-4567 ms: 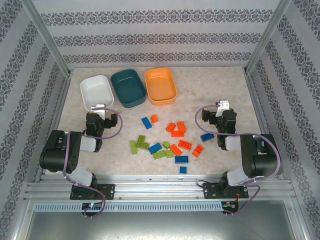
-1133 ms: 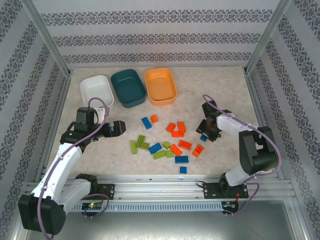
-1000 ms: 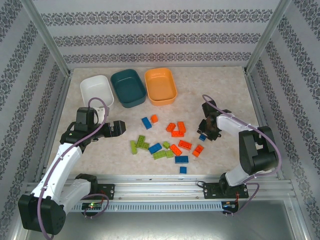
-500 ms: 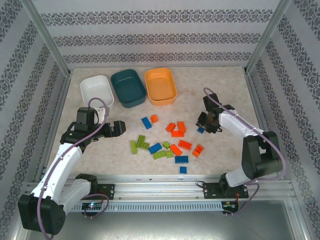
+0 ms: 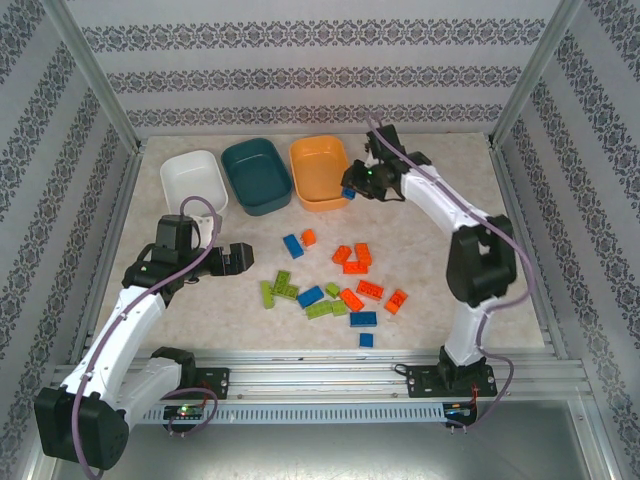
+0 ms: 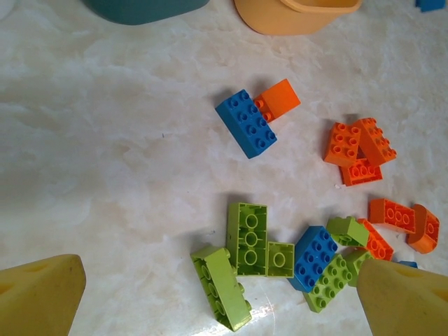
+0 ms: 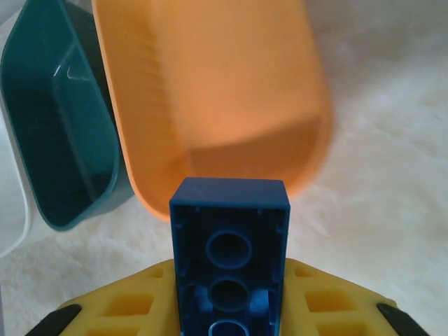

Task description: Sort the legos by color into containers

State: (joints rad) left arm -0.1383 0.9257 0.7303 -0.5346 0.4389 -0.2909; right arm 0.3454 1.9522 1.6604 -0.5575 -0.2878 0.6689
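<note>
Several orange, blue and lime green legos [image 5: 340, 285] lie scattered mid-table. My right gripper [image 5: 352, 190] is shut on a blue lego [image 7: 229, 259] and holds it above the table at the near right edge of the orange container [image 5: 321, 171]. In the right wrist view the orange container [image 7: 210, 91] lies just beyond the brick, with the teal container [image 7: 56, 140] to its left. My left gripper [image 5: 240, 258] stands open and empty, left of the pile. Its yellow fingers [image 6: 38, 294] flank lime green bricks [image 6: 246, 238]. A blue brick [image 6: 246, 123] lies further off.
The white container [image 5: 194, 183] and teal container [image 5: 257, 176] stand left of the orange one in a row at the back. All three look empty. Aluminium posts and patterned walls [image 5: 60, 200] close in the table. A lone blue brick [image 5: 366, 340] lies near the front rail.
My right gripper has lifted the blue lego off the table at the right and carried it back and left to the orange container. The left arm has risen and turned its gripper.
</note>
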